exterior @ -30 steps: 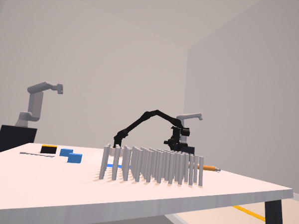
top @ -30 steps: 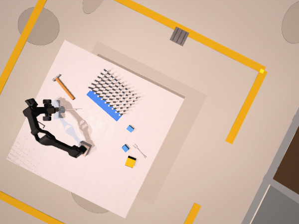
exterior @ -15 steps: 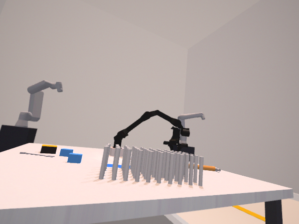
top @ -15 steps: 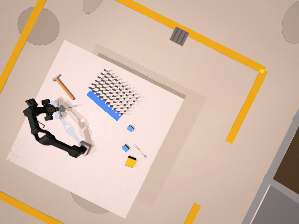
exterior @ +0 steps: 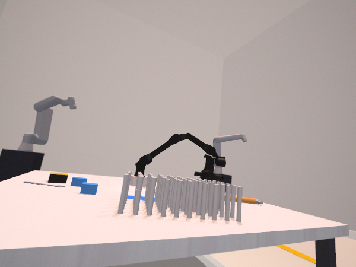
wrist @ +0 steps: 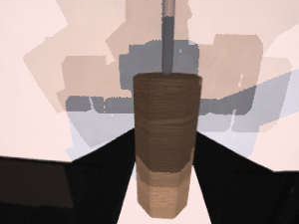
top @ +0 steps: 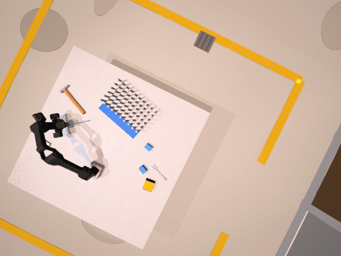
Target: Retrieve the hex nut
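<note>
My gripper (top: 66,124) (wrist: 163,134) is shut on the wooden handle of a tool (wrist: 167,100) with a thin metal shaft. In the top view it is over the table's left part, and the shaft points right, toward the blue taped strip (top: 117,120) (exterior: 136,197). The shaft's visible end is short of the strip. In the exterior view the hand is behind the spacers and above the table. The metal spacers (top: 136,131) (exterior: 177,199) stand in close rows behind the strip. The nut cannot be made out in any view. The tool's far end is outside the wrist view.
An orange-handled hammer (top: 74,100) (exterior: 247,200) lies between the hand and the table's upper left edge. Two blue blocks (top: 148,147) (top: 142,169), a yellow and black block (top: 149,185) (exterior: 58,178) and a thin grey tool (top: 159,172) (exterior: 44,184) lie right of the arm's base.
</note>
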Robot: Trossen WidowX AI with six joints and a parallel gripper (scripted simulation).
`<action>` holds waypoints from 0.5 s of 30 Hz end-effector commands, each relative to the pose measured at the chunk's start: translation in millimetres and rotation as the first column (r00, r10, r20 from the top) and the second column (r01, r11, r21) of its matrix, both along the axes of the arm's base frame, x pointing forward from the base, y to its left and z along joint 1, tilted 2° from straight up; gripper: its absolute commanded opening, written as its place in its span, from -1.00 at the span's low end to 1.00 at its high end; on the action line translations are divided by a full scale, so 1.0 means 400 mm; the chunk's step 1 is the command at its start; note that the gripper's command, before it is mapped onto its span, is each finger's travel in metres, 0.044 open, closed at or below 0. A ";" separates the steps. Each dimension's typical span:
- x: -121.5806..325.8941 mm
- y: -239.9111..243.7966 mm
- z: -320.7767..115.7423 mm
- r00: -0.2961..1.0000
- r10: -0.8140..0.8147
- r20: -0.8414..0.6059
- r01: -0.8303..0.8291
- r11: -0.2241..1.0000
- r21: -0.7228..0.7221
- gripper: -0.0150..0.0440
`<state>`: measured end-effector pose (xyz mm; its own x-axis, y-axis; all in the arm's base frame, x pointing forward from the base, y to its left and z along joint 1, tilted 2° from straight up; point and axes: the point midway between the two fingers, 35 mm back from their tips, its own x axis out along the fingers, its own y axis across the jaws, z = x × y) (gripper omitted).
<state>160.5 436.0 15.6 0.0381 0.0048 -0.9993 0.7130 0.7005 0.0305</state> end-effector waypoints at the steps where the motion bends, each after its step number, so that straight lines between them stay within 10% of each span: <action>1: 0.002 0.002 -0.012 1.000 0.002 0.003 -0.002 1.000 0.006 -0.49; 15: 0.003 0.000 -0.070 1.000 0.000 0.000 0.000 1.000 -0.001 -0.49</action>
<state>161.0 435.3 -9.2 0.0361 -0.0007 -0.9993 0.7141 0.6996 0.0253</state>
